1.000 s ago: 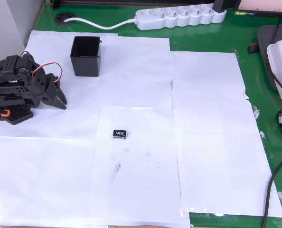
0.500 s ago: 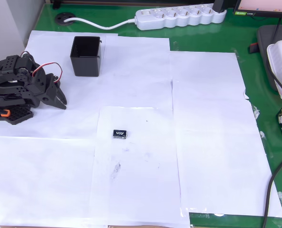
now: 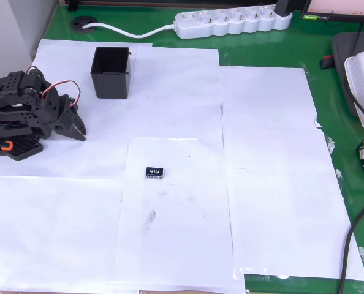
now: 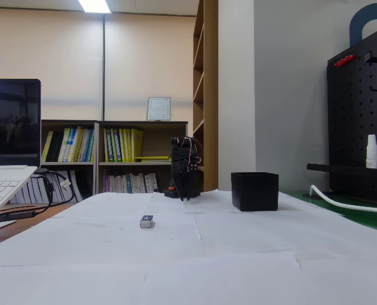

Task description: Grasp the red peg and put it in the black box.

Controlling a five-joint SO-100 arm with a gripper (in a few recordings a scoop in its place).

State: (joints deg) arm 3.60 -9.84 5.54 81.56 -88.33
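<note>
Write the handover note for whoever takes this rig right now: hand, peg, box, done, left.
Hand: parked at the left edge of the overhead view, below the black box; looks shut, nothing in it.
Black box: upright on the paper, open top; its inside is too dark to read.
Red peg: not surely found. A tiny dark speck up and right of the small black tag may be it, but it is too small to tell.
Done: nothing visible; no grasp made.
Left: confirm the peg, open the hand, grasp it, carry it to the box, release.
</note>
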